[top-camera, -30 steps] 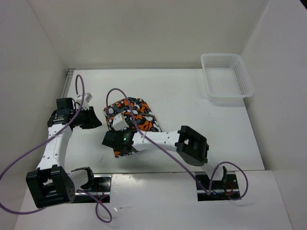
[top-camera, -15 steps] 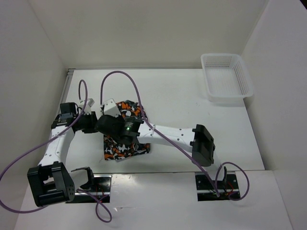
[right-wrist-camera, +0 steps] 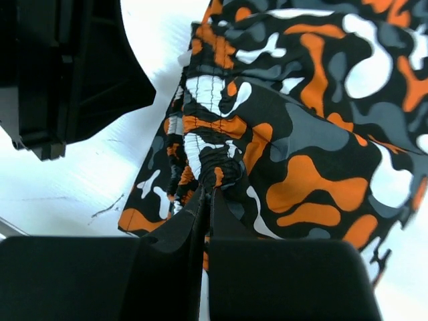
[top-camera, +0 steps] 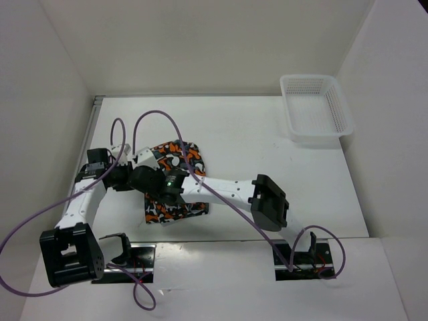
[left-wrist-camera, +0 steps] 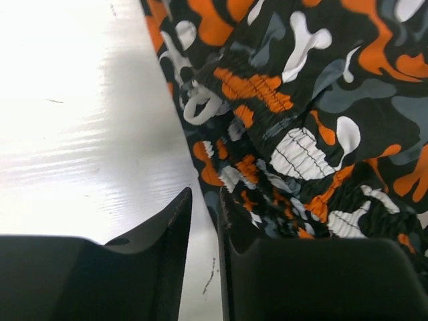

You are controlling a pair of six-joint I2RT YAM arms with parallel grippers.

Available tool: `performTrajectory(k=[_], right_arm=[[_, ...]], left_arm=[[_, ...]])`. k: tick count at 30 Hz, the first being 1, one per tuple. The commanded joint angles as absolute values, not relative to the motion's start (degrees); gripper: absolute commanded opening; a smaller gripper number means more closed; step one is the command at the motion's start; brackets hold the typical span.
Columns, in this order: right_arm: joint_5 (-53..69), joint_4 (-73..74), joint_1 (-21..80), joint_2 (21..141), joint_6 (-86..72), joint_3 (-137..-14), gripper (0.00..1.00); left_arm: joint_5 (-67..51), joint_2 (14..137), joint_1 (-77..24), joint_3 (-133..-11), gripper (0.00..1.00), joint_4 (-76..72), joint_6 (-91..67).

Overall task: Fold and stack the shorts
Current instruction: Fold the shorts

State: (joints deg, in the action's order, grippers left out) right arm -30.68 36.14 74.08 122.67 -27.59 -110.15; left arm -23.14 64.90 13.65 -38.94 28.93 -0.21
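Camouflage-print shorts (top-camera: 172, 180) lie near the bench's left edge; right gripper (right-wrist-camera: 206, 194) pinches their waistband, left gripper (left-wrist-camera: 202, 212) slightly open, empty. Lay that fold flat, edges matched.

The shorts (top-camera: 172, 180) are soft fabric printed in camouflage blotches of orange, dark grey, black and white, lying as a folded, bunched bundle on the left part of the white table, partly hidden in the top view by the arm crossing over them. In the left wrist view the shorts (left-wrist-camera: 301, 120) show a gathered, ribbed elastic waistband with rumpled layers, and in the right wrist view the shorts (right-wrist-camera: 294, 147) have a fold of that waistband raised in a puckered ridge
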Motion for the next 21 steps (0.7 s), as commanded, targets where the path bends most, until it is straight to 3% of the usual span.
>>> performTrajectory(k=[1, 14, 16, 18, 20, 21], right_arm=[[-28.65, 31.9, 74.0, 126.02, -28.21, -114.07, 0.0], [-19.26, 26.72, 71.54, 131.66, -29.27, -114.79, 0.01], [-18.73, 25.14, 71.54, 130.88, -29.27, -112.6, 0.08], [-18.72, 24.53, 71.54, 128.86, -28.75, -111.27, 0.22], [-19.34, 25.04, 71.54, 127.27, -28.74, -110.75, 0.39], [-19.34, 25.05, 71.54, 124.92, -28.74, -110.22, 0.55]], left_arm=[[-21.36, 66.26, 13.97, -37.79, 0.28, 24.09, 0.0], [-20.13, 64.25, 13.97, -36.21, 0.28, 22.24, 0.0], [-20.13, 64.25, 13.97, -37.61, 0.28, 22.85, 0.0], [-20.13, 64.25, 13.97, -38.75, 0.28, 23.55, 0.0], [-20.74, 63.72, 13.97, -41.82, 0.28, 25.48, 0.0], [-21.44, 63.02, 13.97, -43.05, 0.28, 25.49, 0.0]])
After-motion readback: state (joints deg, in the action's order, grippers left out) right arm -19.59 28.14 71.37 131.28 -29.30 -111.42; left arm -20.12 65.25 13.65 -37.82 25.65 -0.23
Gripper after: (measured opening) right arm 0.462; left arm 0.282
